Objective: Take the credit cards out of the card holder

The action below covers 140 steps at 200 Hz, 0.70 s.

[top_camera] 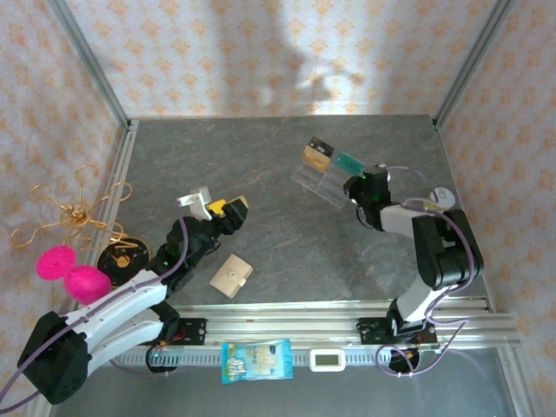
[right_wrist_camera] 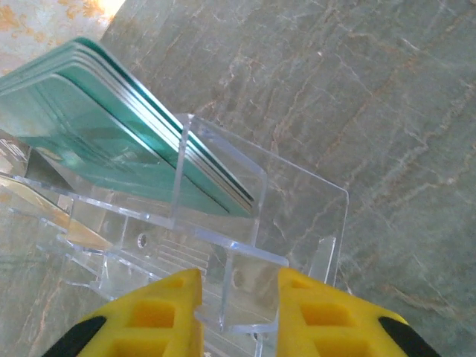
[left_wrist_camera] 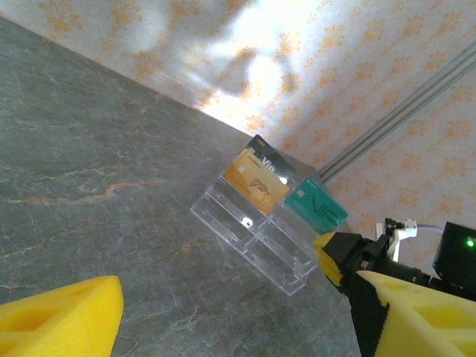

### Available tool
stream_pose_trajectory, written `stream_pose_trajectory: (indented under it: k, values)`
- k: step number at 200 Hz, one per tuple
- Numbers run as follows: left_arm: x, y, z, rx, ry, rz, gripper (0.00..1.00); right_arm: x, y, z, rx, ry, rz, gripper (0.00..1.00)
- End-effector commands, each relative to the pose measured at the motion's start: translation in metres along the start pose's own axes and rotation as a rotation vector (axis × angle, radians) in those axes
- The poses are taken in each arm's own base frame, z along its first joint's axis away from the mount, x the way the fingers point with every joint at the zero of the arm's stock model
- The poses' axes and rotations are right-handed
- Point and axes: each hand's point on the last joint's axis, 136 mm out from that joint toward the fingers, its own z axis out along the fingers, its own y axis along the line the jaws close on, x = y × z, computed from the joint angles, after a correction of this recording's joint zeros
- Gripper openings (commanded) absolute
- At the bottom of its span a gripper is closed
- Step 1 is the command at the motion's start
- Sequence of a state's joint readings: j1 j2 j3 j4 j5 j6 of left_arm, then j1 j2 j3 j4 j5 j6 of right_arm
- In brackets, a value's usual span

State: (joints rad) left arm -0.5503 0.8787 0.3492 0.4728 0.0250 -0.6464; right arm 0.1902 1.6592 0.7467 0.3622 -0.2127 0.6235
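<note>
**Cards seen in rack, card holder lying closed**

The card holder (top_camera: 231, 276) was seen flat and closed on the surface (top_camera: 287, 234), near the front edge and just beside the left arm. No card was seen in or on it.

The cards were found standing in the rack (top_camera: 323, 180), well apart from the card holder, towards the rear right. A gold card (left_wrist_camera: 256, 183) was seen in the rear left slot with a black card (left_wrist_camera: 269, 158) close behind it. A stack of teal cards (right_wrist_camera: 104, 137) was seen in the rear right slot, leaning back. The front slots were seen through as bare acrylic.

The left gripper (top_camera: 228, 208) was held above the surface behind the card holder, its fingers (left_wrist_camera: 63, 320) spread wide apart and nothing between them.

The right gripper (right_wrist_camera: 239, 282) was placed at the near edge of the rack, its fingers (right_wrist_camera: 160, 316) narrowly apart on either side of a clear partition. Whether they were pressed on the acrylic could not be told
</note>
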Motion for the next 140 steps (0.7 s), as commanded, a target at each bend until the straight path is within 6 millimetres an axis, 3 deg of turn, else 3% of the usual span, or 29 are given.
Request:
stream_pose_trajectory:
  k: [1, 16, 57, 77, 108, 140]
  values:
    - [-0.002, -0.011, -0.003, 0.027, 0.02, 0.014, 0.79, 0.038, -0.042, 0.006, 0.159, 0.138, -0.042, 0.22]
    - [-0.002, -0.012, -0.004, 0.034, 0.019, 0.009, 0.8, 0.039, -0.044, 0.005, 0.159, 0.136, -0.052, 0.23]
    - [-0.008, -0.02, -0.007, 0.06, 0.011, 0.002, 0.81, 0.032, -0.024, 0.0, 0.093, 0.132, -0.105, 0.27]
    - [-0.011, -0.025, -0.008, 0.079, 0.009, -0.001, 0.81, 0.024, -0.009, -0.013, 0.029, 0.078, -0.127, 0.37]
    - [-0.013, -0.031, -0.008, 0.104, 0.005, -0.007, 0.82, 0.011, 0.011, -0.033, -0.056, 0.013, -0.144, 0.39]
    - [-0.013, -0.034, -0.009, 0.116, 0.005, -0.007, 0.82, 0.022, 0.005, -0.043, -0.039, 0.022, -0.096, 0.39]
